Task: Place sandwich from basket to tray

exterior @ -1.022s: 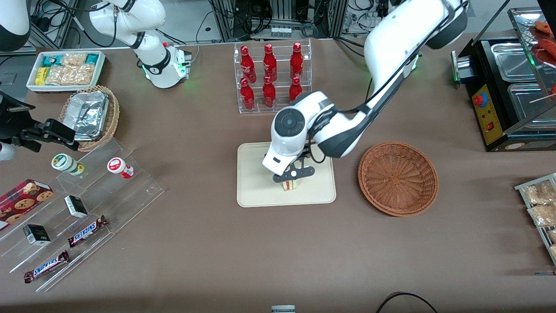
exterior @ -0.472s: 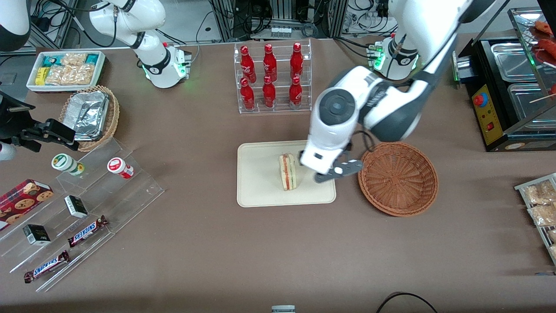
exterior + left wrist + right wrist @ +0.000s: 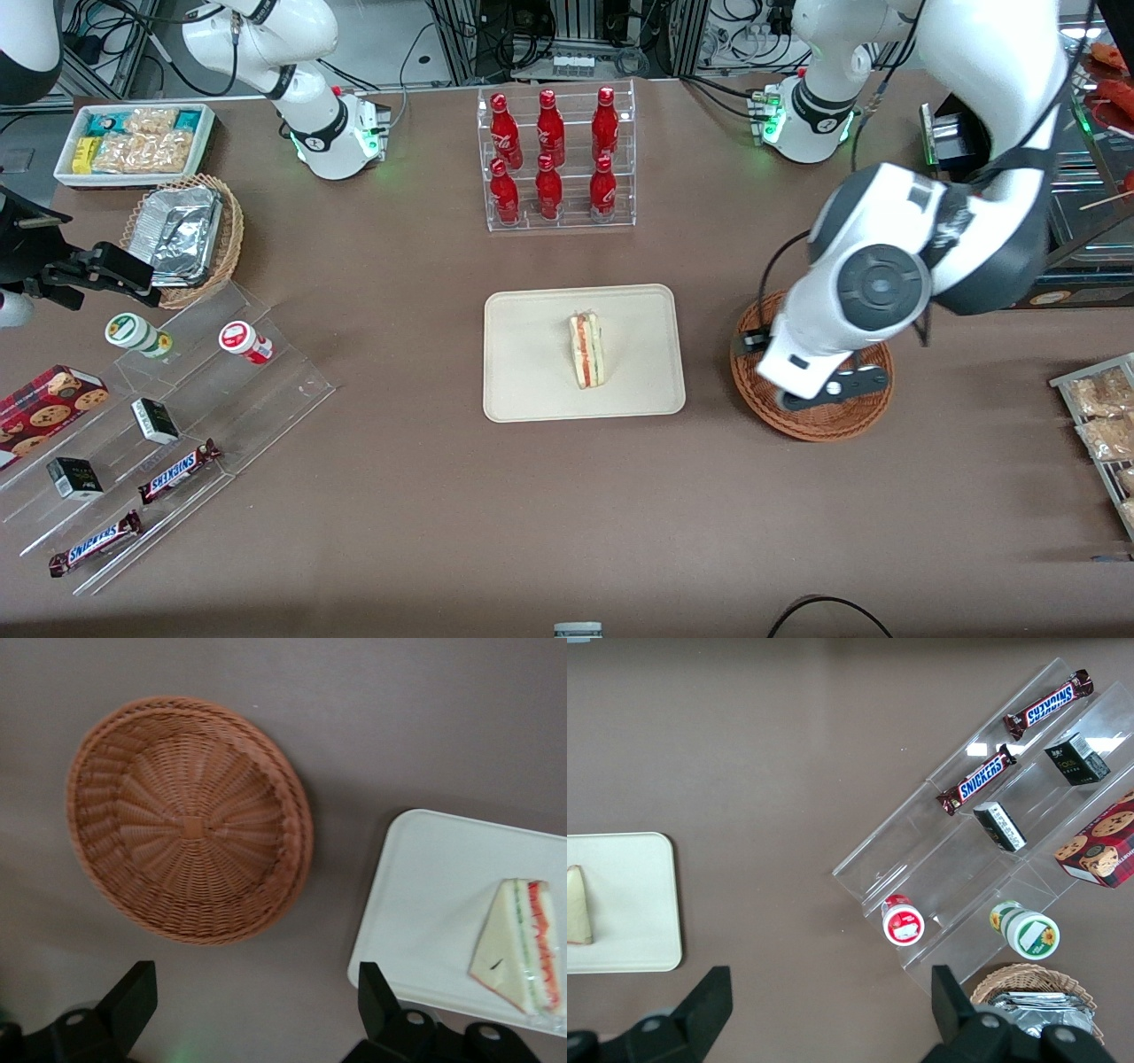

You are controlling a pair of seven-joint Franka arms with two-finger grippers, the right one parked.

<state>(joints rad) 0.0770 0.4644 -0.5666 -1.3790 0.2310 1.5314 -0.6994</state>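
The sandwich (image 3: 587,350) (image 3: 523,943) (image 3: 576,904), a pale wedge with red and green stripes, lies alone near the middle of the cream tray (image 3: 532,372) (image 3: 425,895) (image 3: 629,904). The reddish-brown wicker basket (image 3: 824,430) (image 3: 190,819) sits beside the tray, toward the working arm's end, with nothing in it. High over the basket hangs my gripper (image 3: 831,387) (image 3: 255,1001), open, with only bare table showing between its fingers. It is well apart from the sandwich.
A clear rack of red bottles (image 3: 554,159) stands farther from the front camera than the tray. A stepped acrylic display (image 3: 177,399) with snack bars, a tan foil-filled basket (image 3: 182,235) and a white snack bin (image 3: 133,142) lie toward the parked arm's end. A black food warmer (image 3: 1036,195) flanks the basket.
The gripper let go of the sandwich on the tray, rose, and swung sideways to above the basket. The sandwich stays on the tray.
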